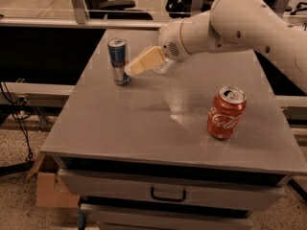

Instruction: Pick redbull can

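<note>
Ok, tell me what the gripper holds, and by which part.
Nothing, it seems: the gripper hangs just beside the slim blue-and-silver metal can, which stands upright on the grey table.

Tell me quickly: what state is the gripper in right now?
Gripper: open or closed cannot be told; its tip is close beside the redbull can, which stands upright on the table.

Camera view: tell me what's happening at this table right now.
The robot's arm reaches across the grey table with its gripper right next to the redbull can, which stands upright near the far left corner. Whether the gripper touches the can cannot be told; the can is not lifted. A red Coca-Cola can stands apart, toward the near right, untouched.
</note>
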You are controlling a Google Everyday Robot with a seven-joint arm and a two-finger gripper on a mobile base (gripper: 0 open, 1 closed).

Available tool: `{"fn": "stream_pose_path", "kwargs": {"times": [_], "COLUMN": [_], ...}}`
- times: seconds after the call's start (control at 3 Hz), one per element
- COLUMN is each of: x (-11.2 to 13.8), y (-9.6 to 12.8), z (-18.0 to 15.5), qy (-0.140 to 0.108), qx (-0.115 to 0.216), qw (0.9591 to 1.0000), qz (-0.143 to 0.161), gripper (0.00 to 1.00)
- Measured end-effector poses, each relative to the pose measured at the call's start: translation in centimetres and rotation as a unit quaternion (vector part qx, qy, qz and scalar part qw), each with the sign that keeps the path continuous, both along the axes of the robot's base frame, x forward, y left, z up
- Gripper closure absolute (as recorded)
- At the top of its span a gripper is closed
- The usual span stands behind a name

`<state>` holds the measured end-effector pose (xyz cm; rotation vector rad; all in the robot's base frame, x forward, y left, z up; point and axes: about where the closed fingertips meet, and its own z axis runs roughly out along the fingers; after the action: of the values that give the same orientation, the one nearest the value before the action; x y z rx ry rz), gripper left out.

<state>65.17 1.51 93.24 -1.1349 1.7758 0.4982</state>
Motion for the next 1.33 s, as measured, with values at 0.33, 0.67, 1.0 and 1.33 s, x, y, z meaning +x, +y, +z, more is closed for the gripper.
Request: {"fn": "stream_pose_path", "kwargs": {"times": [0.33, 0.67, 1.0, 1.33], "x": [1.8, 2.9, 3.2, 3.0], "y": [2.2, 4.7, 6.6, 7.6], "z": [-0.9, -1.4, -2.0, -2.4], "qy": [-0.009, -0.012, -0.009, -0.006], "qx": [0.024, 0.046, 0.06, 0.066], "qw": [0.9996, 0.9985, 0.997, 0.996], "qz": [0.011, 0.028, 0.048, 0.06], "gripper": [0.0, 0.0, 0.15, 0.38]}}
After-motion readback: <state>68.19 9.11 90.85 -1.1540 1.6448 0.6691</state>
